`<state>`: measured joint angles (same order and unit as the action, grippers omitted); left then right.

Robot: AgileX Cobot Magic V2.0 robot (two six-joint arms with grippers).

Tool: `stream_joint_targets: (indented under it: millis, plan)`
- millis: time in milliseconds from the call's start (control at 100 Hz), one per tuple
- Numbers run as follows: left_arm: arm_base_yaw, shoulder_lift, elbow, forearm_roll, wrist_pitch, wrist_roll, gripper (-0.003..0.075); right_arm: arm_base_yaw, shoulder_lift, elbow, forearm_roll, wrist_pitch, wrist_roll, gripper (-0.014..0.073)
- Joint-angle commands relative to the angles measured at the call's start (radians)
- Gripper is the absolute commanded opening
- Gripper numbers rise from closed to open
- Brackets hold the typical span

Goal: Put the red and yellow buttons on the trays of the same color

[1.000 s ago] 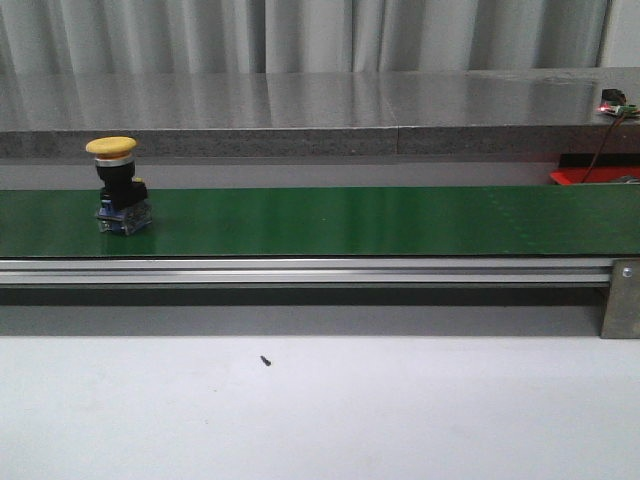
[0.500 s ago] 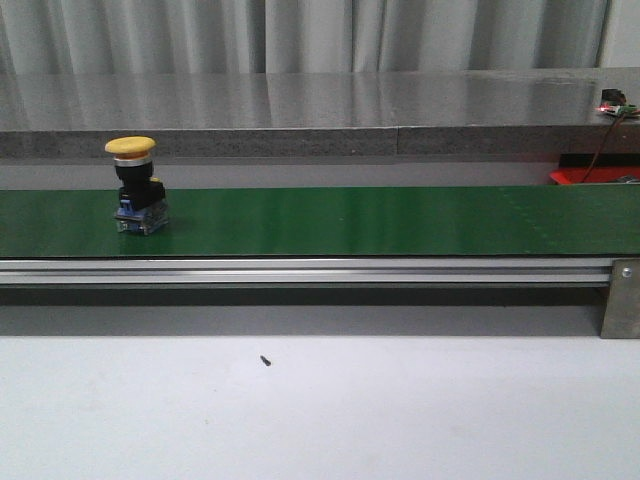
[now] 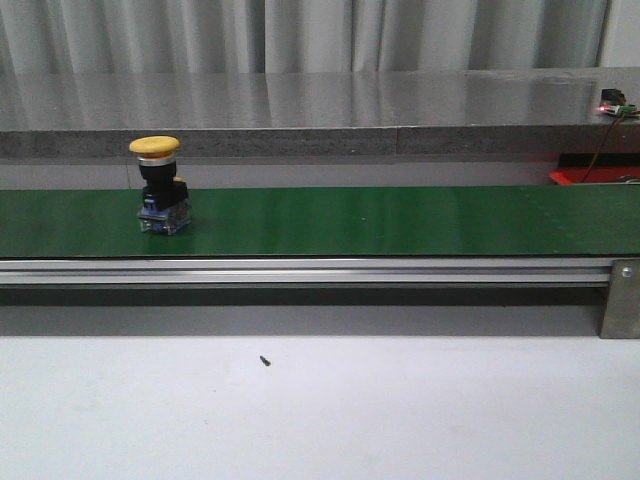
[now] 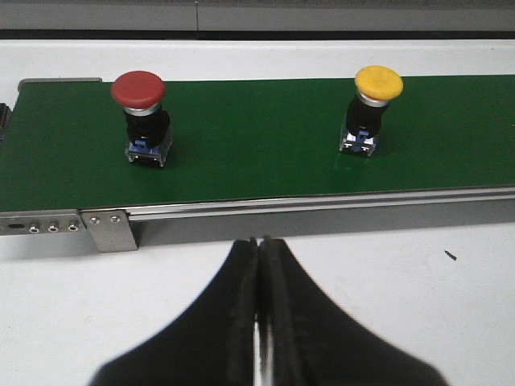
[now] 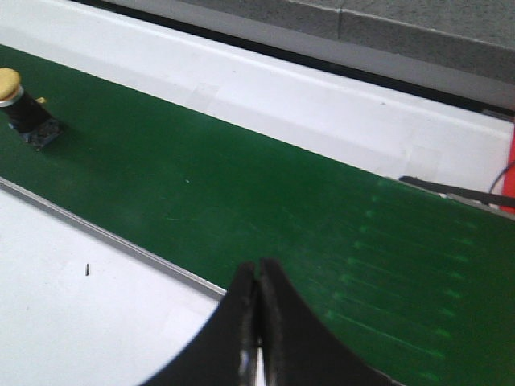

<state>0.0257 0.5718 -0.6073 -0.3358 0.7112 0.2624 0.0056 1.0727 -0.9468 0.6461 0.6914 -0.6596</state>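
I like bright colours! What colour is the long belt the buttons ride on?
Dark green. The belt shows best in the left wrist view.

One yellow button (image 4: 378,82), one red button (image 4: 138,88), one green conveyor belt (image 3: 400,220)

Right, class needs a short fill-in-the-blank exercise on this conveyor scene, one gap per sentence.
1. The buttons stand on a ____ belt.
2. The left gripper is ____.
3. The yellow button stands ____.
4. The second button has a ____ cap.

Missing words: green; shut; upright; red
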Motion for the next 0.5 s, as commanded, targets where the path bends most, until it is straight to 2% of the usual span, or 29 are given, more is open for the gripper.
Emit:
stream_joint_targets:
  millis: [0, 110, 200, 280, 330, 490]
  plan:
    - [-0.009, 0.002, -0.026, -0.018, -0.072, 0.001, -0.0020, 0.037, 0.035, -0.072, 0.022, -0.030, -0.012, 0.0059]
    - [-0.009, 0.002, -0.026, -0.018, -0.072, 0.001, -0.0020, 0.099, 0.095, -0.113, 0.023, -0.030, -0.012, 0.0242]
    - [-0.009, 0.002, -0.026, -0.018, -0.072, 0.001, -0.0020, 0.160, 0.148, -0.144, 0.023, -0.030, -0.012, 0.0427]
    - [-0.009, 0.002, -0.026, -0.018, -0.072, 0.001, -0.0020, 0.208, 0.189, -0.164, 0.023, -0.030, -0.012, 0.0535]
    - [-0.009, 0.002, -0.026, -0.018, -0.072, 0.001, -0.0020, 0.241, 0.216, -0.179, 0.023, -0.030, -0.012, 0.0565]
    - [-0.009, 0.002, -0.026, -0.018, -0.072, 0.001, -0.0020, 0.314, 0.312, -0.239, 0.023, -0.021, -0.012, 0.0560]
